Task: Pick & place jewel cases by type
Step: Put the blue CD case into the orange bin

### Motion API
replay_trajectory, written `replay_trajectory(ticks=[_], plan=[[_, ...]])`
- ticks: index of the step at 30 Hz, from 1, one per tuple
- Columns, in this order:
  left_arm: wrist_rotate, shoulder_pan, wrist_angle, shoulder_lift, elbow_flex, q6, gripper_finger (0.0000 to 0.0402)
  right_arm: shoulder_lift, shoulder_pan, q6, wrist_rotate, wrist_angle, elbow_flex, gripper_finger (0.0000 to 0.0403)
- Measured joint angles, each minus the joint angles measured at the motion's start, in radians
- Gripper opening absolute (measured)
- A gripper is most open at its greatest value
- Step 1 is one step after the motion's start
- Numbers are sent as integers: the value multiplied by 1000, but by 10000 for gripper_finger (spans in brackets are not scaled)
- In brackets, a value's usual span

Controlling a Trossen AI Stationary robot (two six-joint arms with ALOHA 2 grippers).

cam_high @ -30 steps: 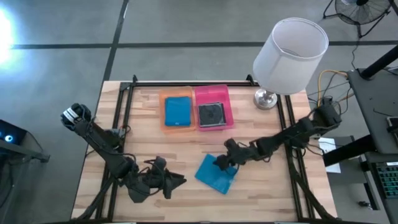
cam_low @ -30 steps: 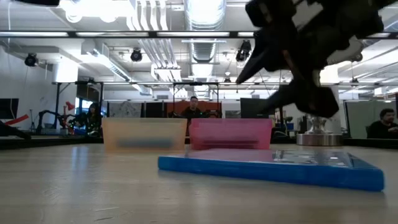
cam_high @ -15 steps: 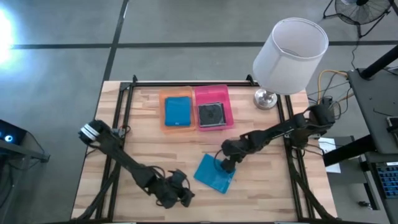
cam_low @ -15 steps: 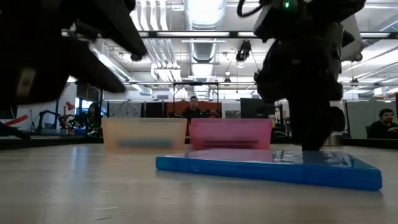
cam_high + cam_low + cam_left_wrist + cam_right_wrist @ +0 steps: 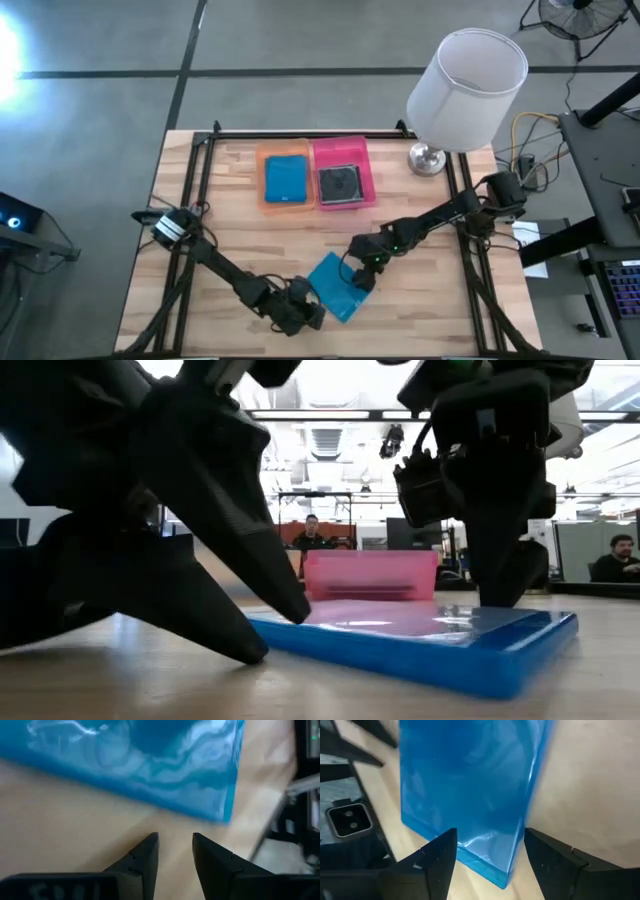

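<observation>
Jaws: right gripper (image 5: 485,857) spread wide astride blue jewel case (image 5: 337,286) corner, not clamped | left gripper (image 5: 172,852) narrow gap, at case's near edge | case flat on bench (image 5: 240,225), front-centre | risk: both push, case skids/pivots, grip missed

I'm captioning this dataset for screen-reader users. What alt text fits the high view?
Seen from above, both grippers meet at a blue jewel case near the wooden table's front edge, the left gripper at its front corner, the right gripper at its far side. Behind sit an orange tray holding a blue case and a pink tray holding a dark one, beside a white lamp.
</observation>
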Motion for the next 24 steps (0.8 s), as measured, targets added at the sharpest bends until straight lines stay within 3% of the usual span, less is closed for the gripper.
replay_trajectory(ticks=[4, 9, 19, 24], plan=[[-13, 14, -103, -17, 15, 23, 105, 44, 12, 65, 4, 111, 2, 226], [20, 28, -103, -20, 10, 38, 105, 104, 30, 131, -6, 276, 29, 226], [-29, 31, -102, -18, 7, 66, 105, 128, 40, 144, 26, 294, 147, 226], [-141, 18, -151, -51, 2, 82, 106, 121, 39, 172, 53, 248, 171, 199]])
